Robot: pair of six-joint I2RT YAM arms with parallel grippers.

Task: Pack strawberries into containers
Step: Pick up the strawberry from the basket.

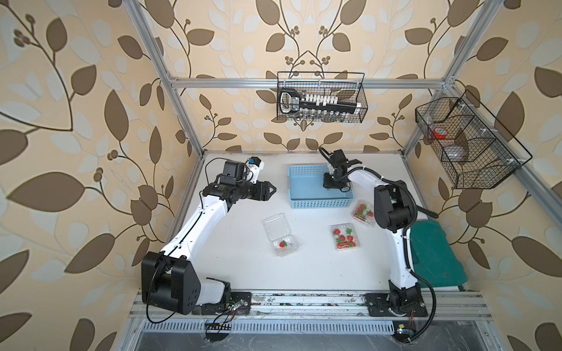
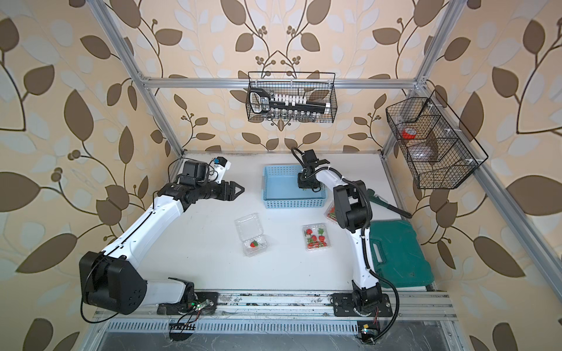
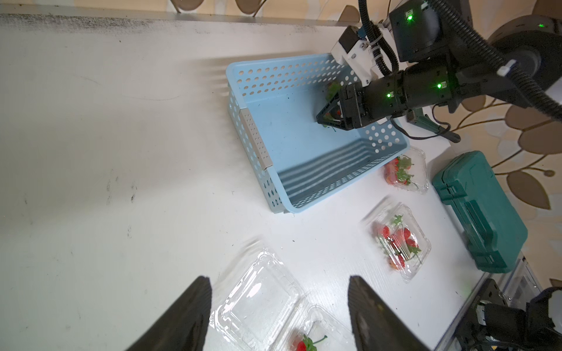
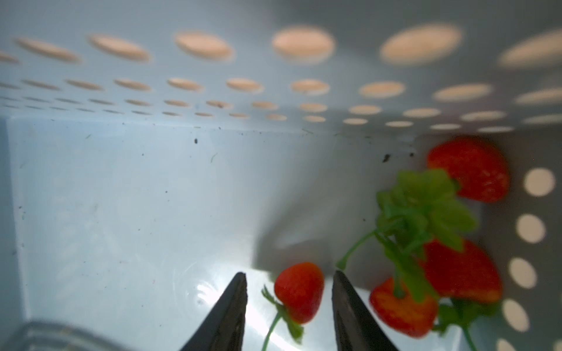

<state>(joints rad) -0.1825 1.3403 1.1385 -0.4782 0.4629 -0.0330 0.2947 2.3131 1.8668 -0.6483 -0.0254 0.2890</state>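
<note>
**Berry straddled in the basket, not yet pinched**

In a top view, the right end effector (image 1: 329, 187) is seen down inside the blue basket (image 1: 319, 204), where the loose fruit is kept. Two filled containers (image 1: 346, 237) are set on the table (image 1: 237, 267) just beside the right arm. An open container (image 1: 281, 235), one berry inside, is placed between the arms, presumably so either can reach it.

In the left wrist view, the left end effector (image 3: 278, 278) is held spread and empty above that open container (probably on standby to steady or shut it).

In the right wrist view, the fingers are parted either side of a strawberry (image 4: 299, 291) on the basket floor, with a gap visible on at least one side. Three other berries (image 4: 468, 168) are crowded into the corner, so the isolated one was likely chosen for clearance.
</note>
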